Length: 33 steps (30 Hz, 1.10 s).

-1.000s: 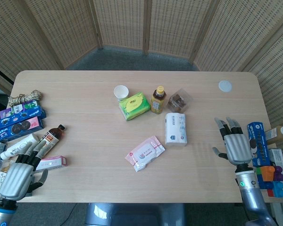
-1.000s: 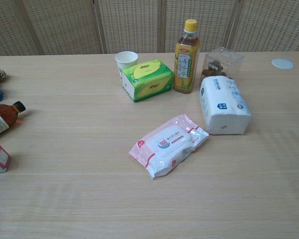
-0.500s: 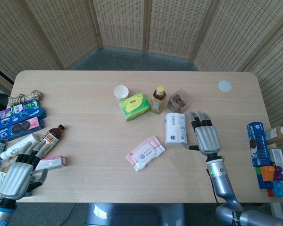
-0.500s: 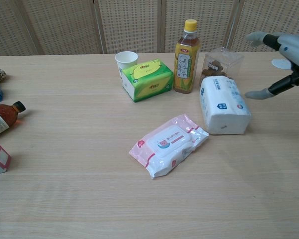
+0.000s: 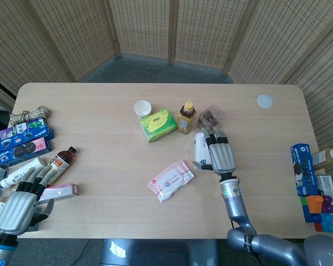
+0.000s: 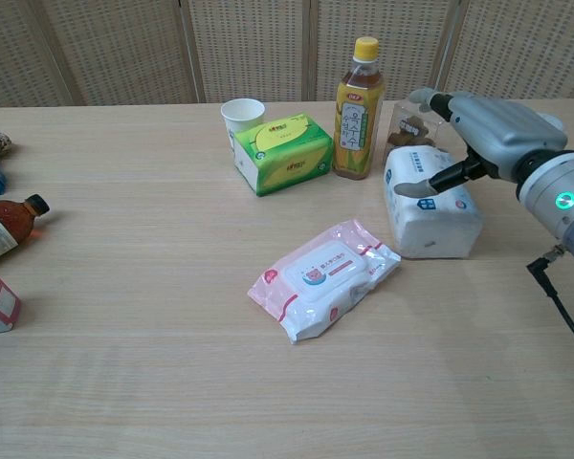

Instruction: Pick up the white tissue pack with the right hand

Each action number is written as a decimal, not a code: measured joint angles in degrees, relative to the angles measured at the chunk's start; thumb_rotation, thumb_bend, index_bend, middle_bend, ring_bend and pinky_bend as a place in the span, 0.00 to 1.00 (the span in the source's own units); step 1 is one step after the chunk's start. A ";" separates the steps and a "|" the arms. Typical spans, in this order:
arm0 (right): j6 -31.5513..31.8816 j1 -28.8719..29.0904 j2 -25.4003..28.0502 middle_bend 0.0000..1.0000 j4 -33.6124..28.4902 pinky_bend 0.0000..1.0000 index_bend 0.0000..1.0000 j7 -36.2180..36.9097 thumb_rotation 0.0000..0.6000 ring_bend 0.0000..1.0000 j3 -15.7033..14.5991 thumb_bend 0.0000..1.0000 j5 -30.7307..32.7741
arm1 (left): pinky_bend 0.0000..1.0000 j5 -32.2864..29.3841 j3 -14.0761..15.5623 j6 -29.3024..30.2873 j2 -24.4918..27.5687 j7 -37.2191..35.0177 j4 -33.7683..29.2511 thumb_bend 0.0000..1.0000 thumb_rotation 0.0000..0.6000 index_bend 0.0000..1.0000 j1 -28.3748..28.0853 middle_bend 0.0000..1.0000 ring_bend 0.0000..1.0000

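Note:
The white tissue pack (image 5: 200, 148) (image 6: 422, 212) lies on the table right of centre, long side running away from me. My right hand (image 5: 221, 154) (image 6: 478, 134) hovers over the pack's right half, palm down and fingers spread, holding nothing. Its thumb reaches across the top of the pack in the chest view. Whether it touches the pack I cannot tell. My left hand (image 5: 18, 205) hovers at the front left edge, fingers spread and empty; only the head view shows it.
Beside the pack are a pink wet-wipe pack (image 5: 170, 179) (image 6: 323, 275), a yellow drink bottle (image 5: 186, 117) (image 6: 358, 108), a clear snack box (image 5: 212, 117), a green tissue box (image 5: 158, 124) (image 6: 282, 151) and a paper cup (image 5: 142, 108). Boxes and bottles line the left and right table edges.
My right hand has swept in from the right table edge to above the white tissue pack. The pack and my left hand have stayed put.

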 measured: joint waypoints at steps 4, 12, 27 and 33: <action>-0.59 0.78 -2.28 0.00 4.59 0.00 0.00 1.57 0.68 0.00 -0.45 0.00 -0.36 | 0.00 0.22 0.13 0.49 0.22 -0.25 0.06 0.54 1.00 0.11 0.30 0.04 0.00; -1.11 0.58 -5.58 0.00 14.73 0.00 0.00 6.03 0.68 0.00 -3.07 0.00 -2.42 | 0.00 0.62 0.17 0.92 0.57 -0.28 -0.18 0.54 1.00 0.11 0.56 0.04 0.00; -2.37 -3.74 -1.23 0.00 20.93 0.00 0.00 8.44 0.69 0.00 -5.41 0.00 -2.83 | 0.00 0.98 -0.15 -0.03 0.20 0.55 -0.86 0.54 1.00 0.11 -0.09 0.04 0.00; -3.57 -4.20 3.50 0.00 20.31 0.00 0.00 7.28 0.69 0.00 -4.82 0.00 -2.20 | 0.00 0.72 -0.27 0.16 0.30 0.54 -0.90 0.54 1.00 0.11 0.01 0.04 0.00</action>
